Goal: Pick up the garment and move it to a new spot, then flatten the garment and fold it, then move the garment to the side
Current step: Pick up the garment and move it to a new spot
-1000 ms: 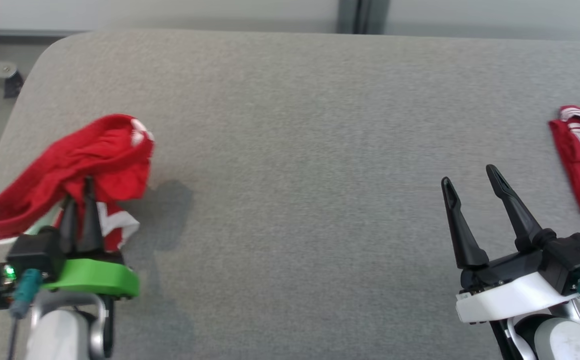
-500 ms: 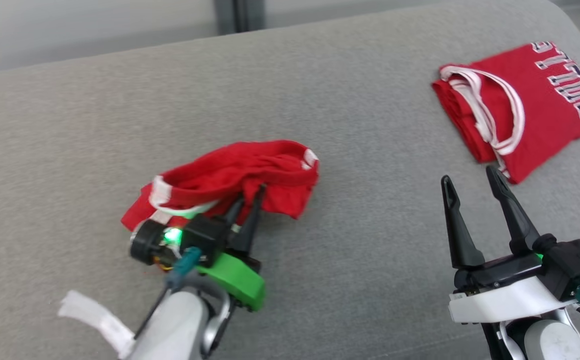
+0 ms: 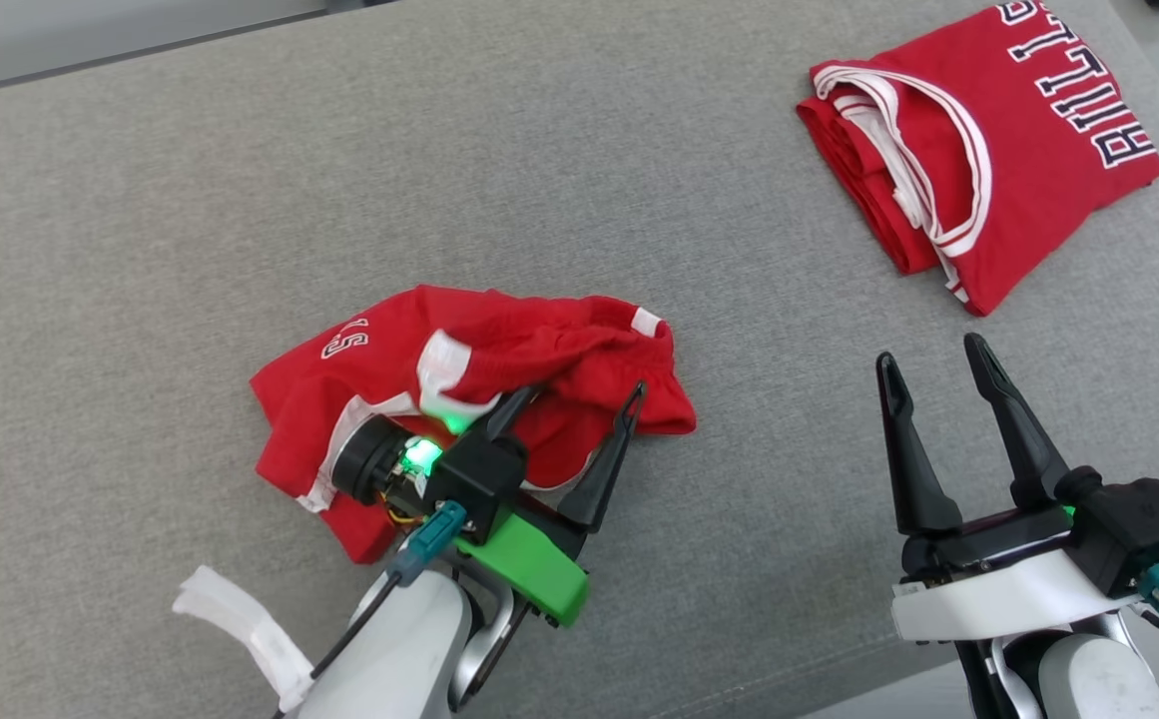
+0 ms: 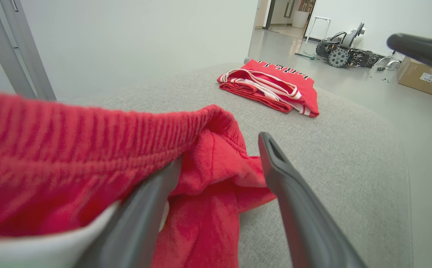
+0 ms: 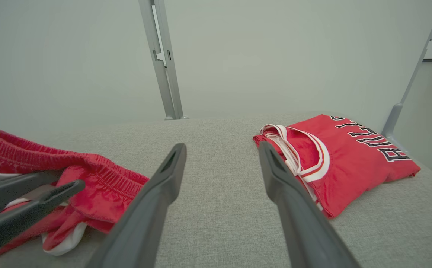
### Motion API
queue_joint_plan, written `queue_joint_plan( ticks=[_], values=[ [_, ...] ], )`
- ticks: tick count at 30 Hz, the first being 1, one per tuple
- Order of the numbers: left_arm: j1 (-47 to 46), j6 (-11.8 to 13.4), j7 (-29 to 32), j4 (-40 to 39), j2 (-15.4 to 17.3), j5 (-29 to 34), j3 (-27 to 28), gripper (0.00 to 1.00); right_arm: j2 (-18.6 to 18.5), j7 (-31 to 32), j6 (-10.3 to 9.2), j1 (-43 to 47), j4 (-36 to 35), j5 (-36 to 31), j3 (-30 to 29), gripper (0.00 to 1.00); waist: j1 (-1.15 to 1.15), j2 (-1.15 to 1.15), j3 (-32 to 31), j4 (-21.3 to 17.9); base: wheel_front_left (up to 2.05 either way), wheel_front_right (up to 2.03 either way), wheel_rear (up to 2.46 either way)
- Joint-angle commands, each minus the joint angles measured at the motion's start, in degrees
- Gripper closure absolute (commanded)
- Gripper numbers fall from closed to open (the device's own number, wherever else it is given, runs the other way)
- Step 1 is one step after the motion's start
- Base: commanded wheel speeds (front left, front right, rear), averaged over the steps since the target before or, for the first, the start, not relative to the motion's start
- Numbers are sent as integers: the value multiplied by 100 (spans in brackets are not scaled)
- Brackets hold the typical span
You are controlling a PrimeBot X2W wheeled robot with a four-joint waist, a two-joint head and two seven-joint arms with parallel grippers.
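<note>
On the grey cushion (image 3: 190, 200) the shorts (image 3: 479, 350) lie crumpled near the middle, and our left gripper (image 3: 584, 391) stands wide open at their near edge, clamping nothing. We think this spot, well apart from the folded jersey (image 3: 1028, 150), leaves room to flatten them. Our right gripper (image 3: 928, 352) hovers to the side, wide and empty.

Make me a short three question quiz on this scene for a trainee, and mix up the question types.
1. True or false: the left gripper is clamped shut on the crumpled red shorts.
2. Which garment lies neatly folded? A) the red shorts B) the red jersey C) neither
3. Fill in: the right gripper is open and holds ____.
Key: 1 false, its fingers stand apart at the shorts. 2 B. 3 nothing.
</note>
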Motion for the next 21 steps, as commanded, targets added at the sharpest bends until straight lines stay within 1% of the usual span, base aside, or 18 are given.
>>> queue_joint_plan(
  ticks=[1,5,8,13,14,18,21],
  values=[
    [52,27,-59,-150,40,-51,25,0,-40,28,-6,-22,-4,-15,-36,0,0,0,-286,369,0,0,0],
    [233,155,-119,-609,127,-126,181,0,-93,111,-5,-1,-48,-13,-71,0,0,0,-486,751,0,0,0],
    [388,336,-120,-886,222,-186,385,0,-149,187,-5,36,-78,-1,-76,0,0,0,-606,993,0,0,0],
    [674,716,-149,-1098,452,-374,912,0,-220,305,-6,144,-127,20,-120,0,0,0,-788,1325,0,0,0],
    [818,861,-160,-1135,540,-455,1129,0,-239,354,-6,195,-132,34,-115,0,0,0,-863,1400,0,0,0],
    [1133,1091,-171,-1189,786,-570,1556,0,-276,421,-5,284,-142,69,-124,0,0,0,-1019,1498,0,0,0],
    [1351,1192,-173,-1203,924,-623,1742,0,-314,466,-5,340,-142,81,-113,0,0,0,-1117,1525,0,0,0]
  ],
)
